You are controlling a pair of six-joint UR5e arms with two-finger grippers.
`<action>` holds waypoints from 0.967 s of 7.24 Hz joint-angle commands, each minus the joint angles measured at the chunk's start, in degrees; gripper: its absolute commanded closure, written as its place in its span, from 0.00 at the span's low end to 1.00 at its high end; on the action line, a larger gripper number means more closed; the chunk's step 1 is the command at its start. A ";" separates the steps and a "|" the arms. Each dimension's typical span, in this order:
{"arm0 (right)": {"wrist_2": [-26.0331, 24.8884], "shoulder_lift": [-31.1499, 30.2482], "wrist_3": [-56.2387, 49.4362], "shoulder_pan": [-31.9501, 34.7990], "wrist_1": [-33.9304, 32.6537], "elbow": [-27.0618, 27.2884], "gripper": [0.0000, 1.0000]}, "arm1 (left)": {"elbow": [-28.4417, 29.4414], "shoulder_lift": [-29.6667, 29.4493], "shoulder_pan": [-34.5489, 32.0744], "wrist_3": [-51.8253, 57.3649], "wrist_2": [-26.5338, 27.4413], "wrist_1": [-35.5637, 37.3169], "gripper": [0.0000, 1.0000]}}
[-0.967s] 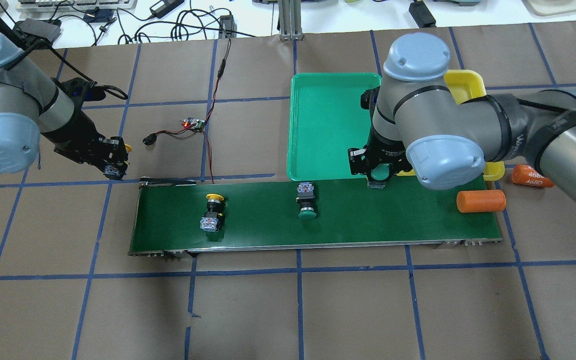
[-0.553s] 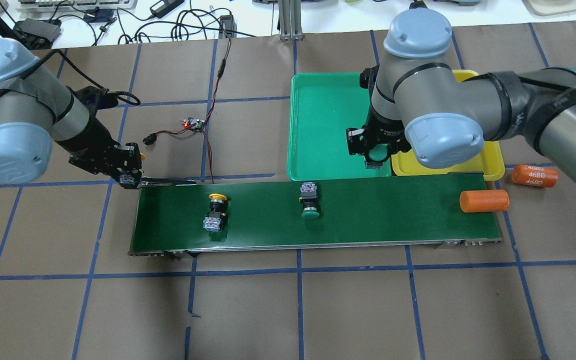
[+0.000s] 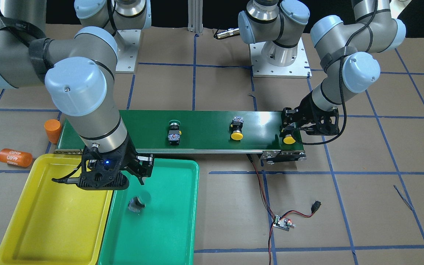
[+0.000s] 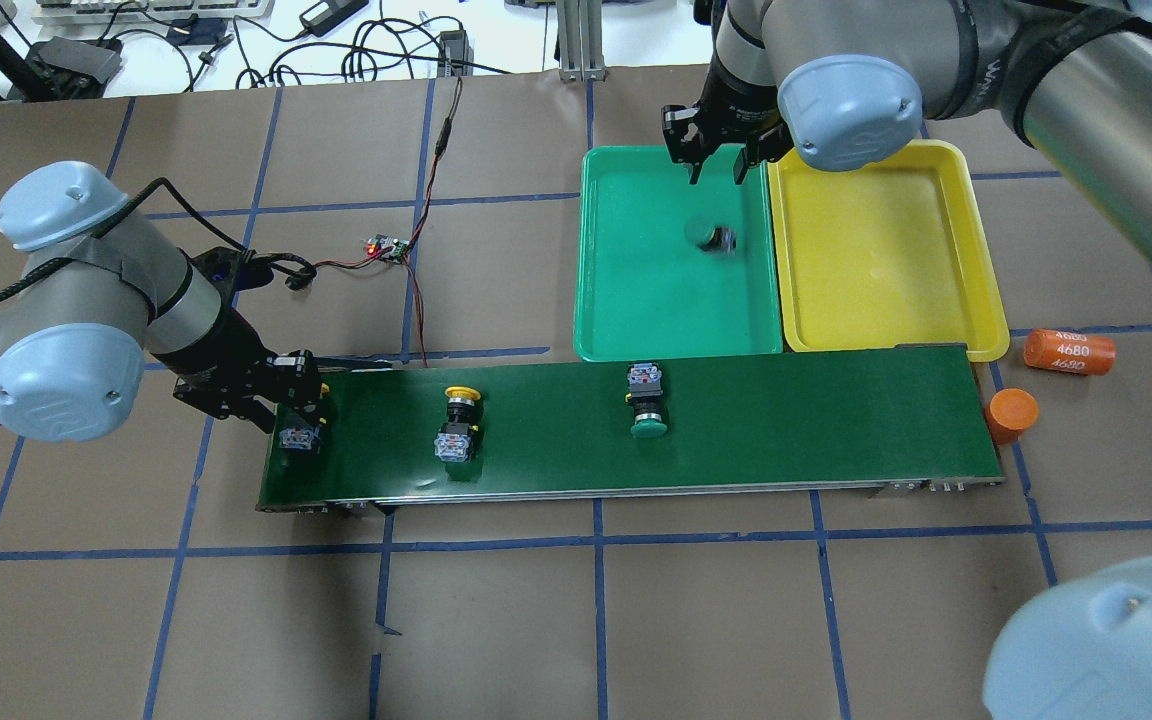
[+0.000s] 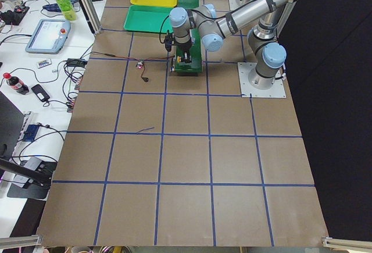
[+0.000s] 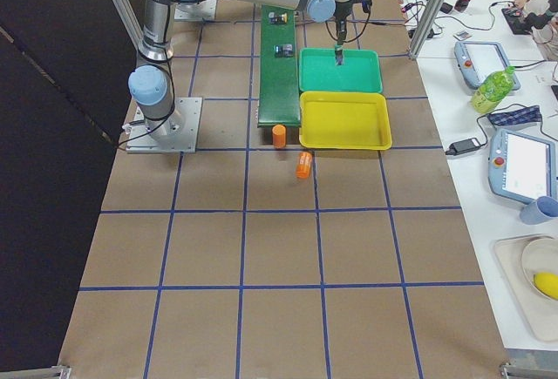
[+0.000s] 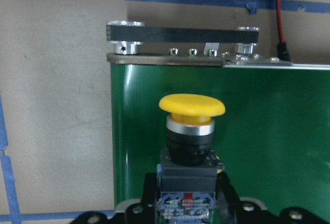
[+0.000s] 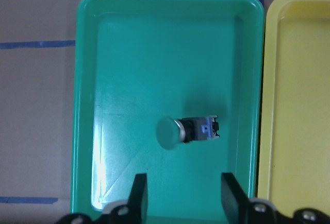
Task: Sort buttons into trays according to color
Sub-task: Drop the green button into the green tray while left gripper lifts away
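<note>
Blurred in the front-facing and overhead views: green button (image 3: 136,204) in the teal tray (image 3: 175,228), cap and body inseparable. Cut by the wrist views' lower edges: left gripper (image 7: 186,190) flanking the yellow button (image 7: 190,131), right gripper (image 8: 181,180) beyond its fingers. Mostly hidden overhead beneath the left gripper: that button's cap. Too small in both side views: both buttons.

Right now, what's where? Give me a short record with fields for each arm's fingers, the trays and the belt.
left fingers: letting go of a yellow button at the end of the belt
right fingers: open above the green tray
green tray: one green button, lying on its side
yellow tray: no button in it
belt: one loose yellow button, one loose green button
</note>
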 commanded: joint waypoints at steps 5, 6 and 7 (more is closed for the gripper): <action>-0.17 -1.66 -3.24 -3.06 2.46 2.75 0.03 | 29.62 3.62 -2.71 -1.16 0.54 -27.54 0.00; -0.17 -4.55 -6.83 -4.74 2.56 7.12 0.04 | 30.62 3.12 -6.73 -4.21 0.88 -28.01 0.00; -0.35 -9.62 -7.48 -5.10 2.47 13.60 0.04 | 30.28 3.11 -11.73 -6.67 1.23 -28.45 0.00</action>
